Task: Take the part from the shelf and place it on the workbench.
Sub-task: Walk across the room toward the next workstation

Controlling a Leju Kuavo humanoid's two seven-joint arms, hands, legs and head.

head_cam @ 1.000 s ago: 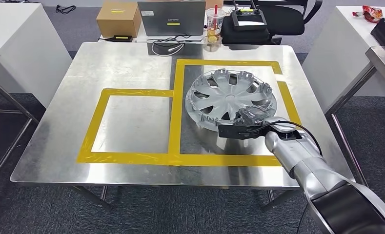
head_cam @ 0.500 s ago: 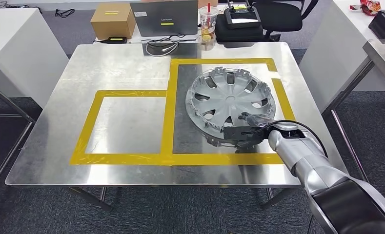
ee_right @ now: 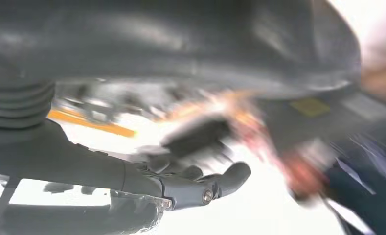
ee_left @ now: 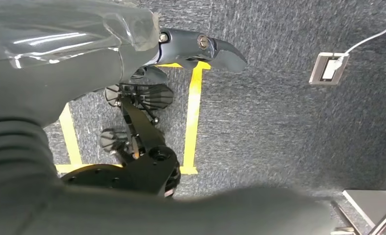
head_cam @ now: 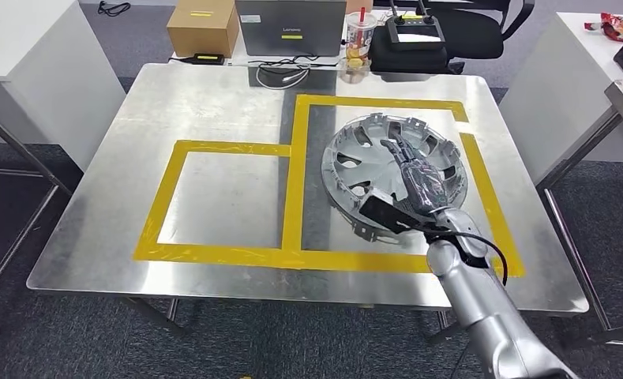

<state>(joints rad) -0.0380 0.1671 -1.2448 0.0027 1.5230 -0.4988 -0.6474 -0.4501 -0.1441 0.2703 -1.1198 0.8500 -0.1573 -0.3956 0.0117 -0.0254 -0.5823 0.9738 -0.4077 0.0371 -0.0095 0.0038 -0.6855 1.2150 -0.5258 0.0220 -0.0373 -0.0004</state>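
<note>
Wheel cover [head_cam: 371, 162]: silver-grey plastic disc, curved spokes, dark slots, clip tabs round the rim. Lies flat on the steel surface [head_cam: 213, 95], inside the larger yellow-taped rectangle [head_cam: 296, 158]. Right hand [head_cam: 420, 175]: over the cover's near side, fingers extended flat, holding nothing; contact cannot be told. Left hand [ee_left: 132, 44]: hangs above carpet, thumb out, holds nothing visible. Plastic cup [head_cam: 359, 35]: contents unclear.
</note>
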